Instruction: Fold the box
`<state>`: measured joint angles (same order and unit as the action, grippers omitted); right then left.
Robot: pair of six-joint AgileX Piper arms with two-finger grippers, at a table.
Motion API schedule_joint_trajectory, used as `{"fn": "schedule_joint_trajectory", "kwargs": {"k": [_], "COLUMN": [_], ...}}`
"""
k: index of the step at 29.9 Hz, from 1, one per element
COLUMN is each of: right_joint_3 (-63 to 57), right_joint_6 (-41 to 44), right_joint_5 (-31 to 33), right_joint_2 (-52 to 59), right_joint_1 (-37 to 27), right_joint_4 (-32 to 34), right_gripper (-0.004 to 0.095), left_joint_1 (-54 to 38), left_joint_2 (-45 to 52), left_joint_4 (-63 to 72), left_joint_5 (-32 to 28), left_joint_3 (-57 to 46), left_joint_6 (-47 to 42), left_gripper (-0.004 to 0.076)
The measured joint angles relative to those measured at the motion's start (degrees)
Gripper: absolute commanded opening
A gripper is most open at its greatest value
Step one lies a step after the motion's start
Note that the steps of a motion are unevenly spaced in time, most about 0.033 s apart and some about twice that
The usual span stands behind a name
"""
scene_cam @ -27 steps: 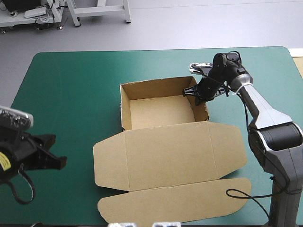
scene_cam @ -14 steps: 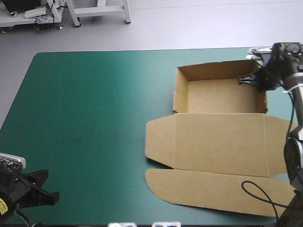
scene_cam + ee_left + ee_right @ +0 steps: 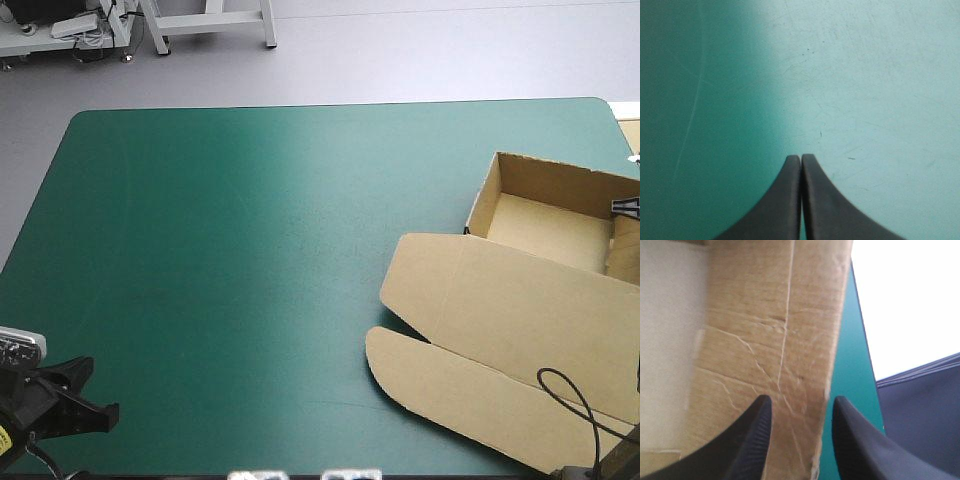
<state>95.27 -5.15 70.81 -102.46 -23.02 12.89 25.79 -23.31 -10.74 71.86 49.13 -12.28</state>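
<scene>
flagging the main risk: brown cardboard box (image 3: 520, 320), tray raised and lid flat, sits at the right edge of the teal-green worktop (image 3: 250, 250), so any outward pull could tip it off or untuck the wall. right black finned gripper (image 3: 799, 402) is opening astride the tray's right wall; left black finned gripper (image 3: 801, 157) is pressed together over bare cover by the near-left corner. tray opens upward; long axis slants from tray, far right, to rounded flap, toward near-left

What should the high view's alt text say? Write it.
A brown box, an open tray with its lid flat, lies at the right edge of a teal-green table, partly out of frame. The right arm's fingers are at the tray's right wall; the left arm's fingers are at the near left corner.
</scene>
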Motion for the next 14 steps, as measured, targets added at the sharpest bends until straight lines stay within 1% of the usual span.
{"fn": "schedule_joint_trajectory", "kwargs": {"k": [2,6,8,12,13,14], "right_joint_3": [2.8,9.27,12.54,14.44,14.23,13.86], "right_joint_6": [0.0,0.0,0.0,-0.44,-1.63,-2.31], "right_joint_5": [0.01,0.18,0.18,0.51,0.65,0.76], "right_joint_2": [0.0,1.3,3.05,8.6,10.77,12.32], "right_joint_1": [-0.1,-0.1,-0.1,-0.1,-0.1,-0.1], "right_joint_4": [-0.59,-5.52,-9.19,-17.06,-19.57,-21.13], "right_gripper": [0.047,0.0466,0.0418,0.0125,0.0067,0.003], "left_joint_1": [0.0,0.0,0.0,0.0,0.0,0.0], "left_joint_2": [0.0,0.0,0.0,0.3,0.84,1.37], "left_joint_4": [-0.05,-0.48,-0.83,-0.61,-0.4,-0.25], "left_joint_5": [0.0,0.0,0.0,-0.07,-0.11,-0.41], "left_joint_3": [0.0,-0.06,-0.11,-0.16,-0.16,-0.16], "left_joint_6": [0.0,0.0,0.06,3.54,4.44,4.85], "left_gripper": [-0.0009,-0.0009,-0.0009,-0.0009,-0.0009,-0.0009]}}
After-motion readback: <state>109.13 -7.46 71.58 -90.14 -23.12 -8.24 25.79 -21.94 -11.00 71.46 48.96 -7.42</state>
